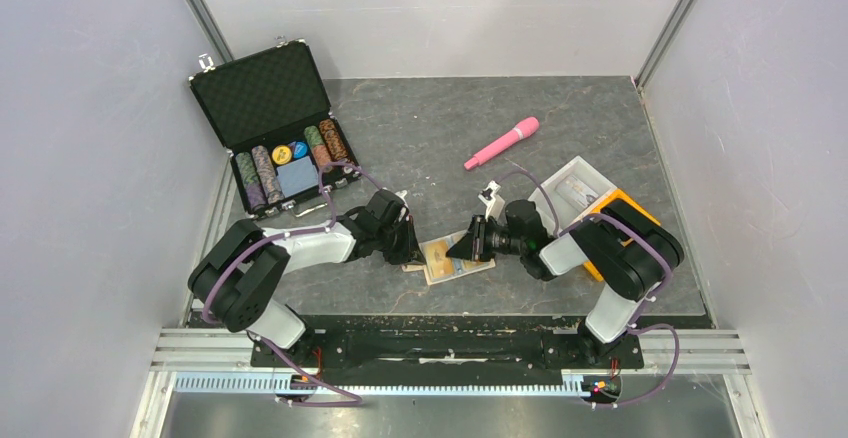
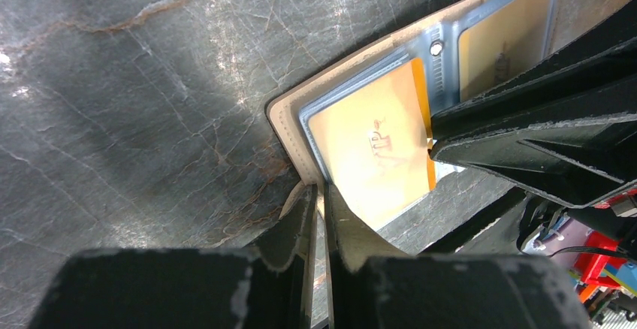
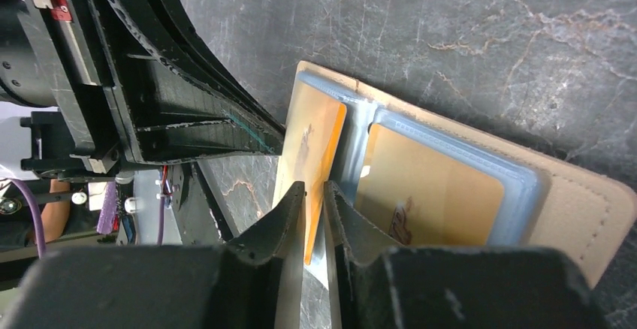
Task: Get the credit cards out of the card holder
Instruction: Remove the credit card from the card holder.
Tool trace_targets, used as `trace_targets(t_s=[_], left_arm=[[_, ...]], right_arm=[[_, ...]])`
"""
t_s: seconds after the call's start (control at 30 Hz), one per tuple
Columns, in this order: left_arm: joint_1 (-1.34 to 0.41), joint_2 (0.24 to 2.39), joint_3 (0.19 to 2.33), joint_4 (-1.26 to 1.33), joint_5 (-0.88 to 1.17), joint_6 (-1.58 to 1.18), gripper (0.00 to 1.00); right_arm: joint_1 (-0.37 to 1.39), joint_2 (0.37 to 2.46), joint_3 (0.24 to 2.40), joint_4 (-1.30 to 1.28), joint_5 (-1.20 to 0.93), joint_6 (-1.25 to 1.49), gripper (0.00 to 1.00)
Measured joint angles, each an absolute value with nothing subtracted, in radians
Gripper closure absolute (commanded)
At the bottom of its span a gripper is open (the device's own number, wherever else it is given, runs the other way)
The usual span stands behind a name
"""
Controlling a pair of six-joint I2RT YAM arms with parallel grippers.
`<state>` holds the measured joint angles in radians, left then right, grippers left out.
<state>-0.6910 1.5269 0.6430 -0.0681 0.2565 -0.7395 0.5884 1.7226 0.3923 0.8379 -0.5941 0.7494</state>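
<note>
Tan and lined in pale blue, the card holder [image 3: 582,209] lies spread open on the dark, stone-patterned table [image 3: 488,36] between the two arms. The left claw [image 2: 319,197] is nearly closed and pinches the holder's tan rim at the end nearest that arm, which looks like an anchor for the pull. The right claw [image 3: 314,186] comes in from the other side and reaches across to that same half. Its fingers are drawn in close on either face of the orange card [image 3: 312,145], gripping its near edge as far as the narrow gap shows. That card juts out of its blue-edged pocket toward the right claw, tilted up off the holder, with its long axis across the claw's fingers. The gold card [image 3: 432,186] sits flat and fully inside the neighbouring pocket, just beside it and untouched.

The move turns on one line: the orange card should leave long edge first, straight back toward the right wrist and away from the left claw. A lengthwise drag would likely jam it against the pocket seam or tug the holder out of the left claw's pinch.
</note>
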Motion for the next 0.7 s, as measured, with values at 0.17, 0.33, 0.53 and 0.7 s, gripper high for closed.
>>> trace_targets(t_s=[0.17, 0.33, 0.53, 0.7], left_arm=[[-0.691, 1.526, 0.641, -0.065, 0.257, -0.739, 0.86], [-0.691, 1.525, 0.639, -0.064, 0.257, -0.739, 0.86], [-0.691, 1.523, 0.635, -0.057, 0.257, -0.74, 0.86], [-0.691, 1.522, 0.634, -0.057, 0.257, -0.74, 0.86]], right_arm=[[0.586, 1.723, 0.392, 0.86, -0.598, 0.767, 0.9], [0.585, 1.73, 0.388, 0.891, -0.609, 0.797, 0.92], [0.584, 1.735, 0.388, 0.904, -0.61, 0.811, 1.0], [0.584, 1.732, 0.388, 0.886, -0.601, 0.795, 1.0]])
